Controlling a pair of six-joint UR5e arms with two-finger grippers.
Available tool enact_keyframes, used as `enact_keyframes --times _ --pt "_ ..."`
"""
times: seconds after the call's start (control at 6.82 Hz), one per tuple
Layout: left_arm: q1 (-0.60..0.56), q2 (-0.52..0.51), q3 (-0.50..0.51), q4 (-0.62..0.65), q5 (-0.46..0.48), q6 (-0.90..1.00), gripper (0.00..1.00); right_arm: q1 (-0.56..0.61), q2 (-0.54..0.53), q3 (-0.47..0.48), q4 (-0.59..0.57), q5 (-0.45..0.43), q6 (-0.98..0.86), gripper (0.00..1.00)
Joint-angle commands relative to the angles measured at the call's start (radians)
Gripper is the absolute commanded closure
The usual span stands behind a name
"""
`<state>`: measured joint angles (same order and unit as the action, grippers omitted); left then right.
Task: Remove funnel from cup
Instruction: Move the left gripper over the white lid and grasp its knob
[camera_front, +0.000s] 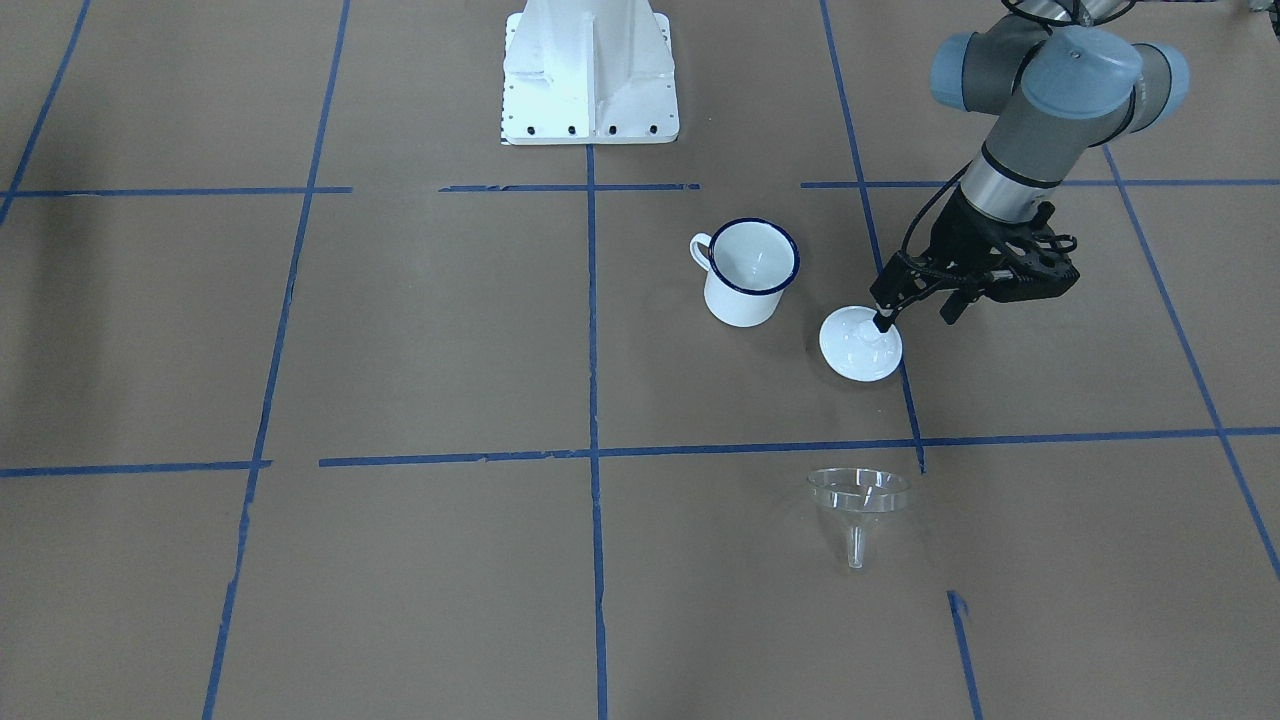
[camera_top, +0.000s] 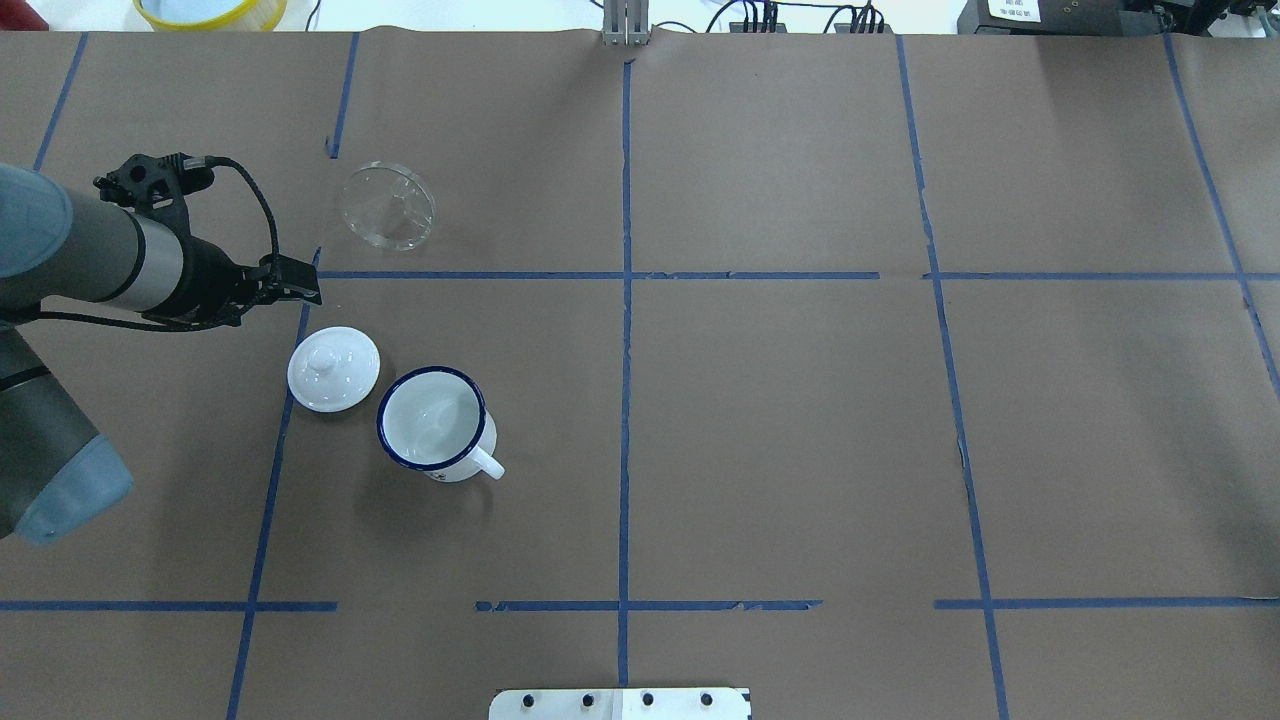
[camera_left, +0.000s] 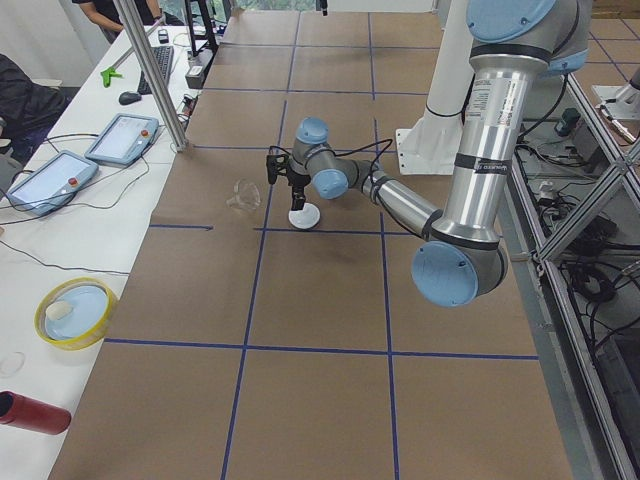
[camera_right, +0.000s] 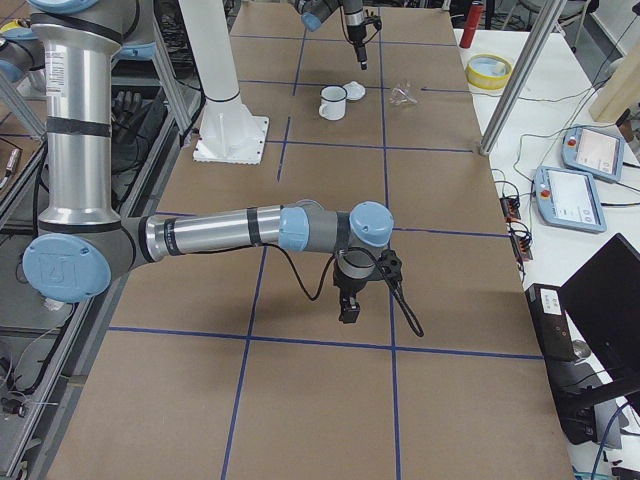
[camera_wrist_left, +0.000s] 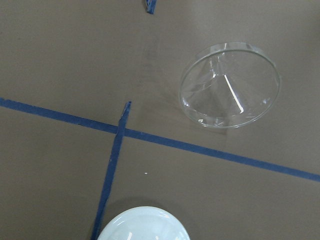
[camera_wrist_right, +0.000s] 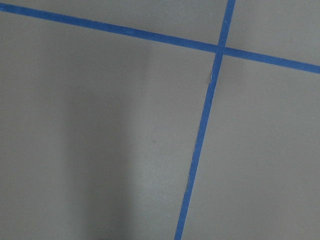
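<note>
The clear funnel (camera_front: 858, 500) lies on its side on the brown table, out of the cup, with its spout towards the operators' side. It also shows in the overhead view (camera_top: 388, 205) and the left wrist view (camera_wrist_left: 230, 85). The white cup (camera_front: 750, 270) with a dark blue rim stands upright with nothing in it (camera_top: 435, 420). My left gripper (camera_front: 915, 315) is open and holds nothing. It hovers over the edge of a white domed lid, between the cup and the funnel (camera_top: 295, 285). My right gripper (camera_right: 350, 305) shows clearly only in the exterior right view, far from these things. It is empty, but I cannot tell whether it is open or closed.
The white domed lid (camera_front: 860, 343) with a knob (camera_top: 333, 368) lies next to the cup. The robot's white base (camera_front: 590, 75) stands at the table's robot side. Blue tape lines cross the table. A yellow bowl (camera_left: 75, 312) and tablets sit on the side bench.
</note>
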<state>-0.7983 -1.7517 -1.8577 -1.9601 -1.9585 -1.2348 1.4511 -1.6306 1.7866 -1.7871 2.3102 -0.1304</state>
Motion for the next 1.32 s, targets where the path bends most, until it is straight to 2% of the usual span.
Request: enact_keyframes --times 0.0,0.29,0.59,1.17 --pt "0.046 -0.017 0.015 0.082 0.009 0.055 0.0 0.0 0.0 0.001 0.0 0.0 0.0 0.0" --pt "0.121 -0.025 0.028 0.082 0.073 0.049 0.0 0.0 0.0 0.001 0.0 0.0 0.0 0.0" --pt "0.133 -0.077 0.09 0.082 0.073 0.049 0.0 0.0 0.0 0.001 0.0 0.0 0.0 0.0" --pt "0.131 -0.08 0.101 0.084 0.073 0.064 0.19 0.0 0.0 0.001 0.0 0.0 0.0 0.0"
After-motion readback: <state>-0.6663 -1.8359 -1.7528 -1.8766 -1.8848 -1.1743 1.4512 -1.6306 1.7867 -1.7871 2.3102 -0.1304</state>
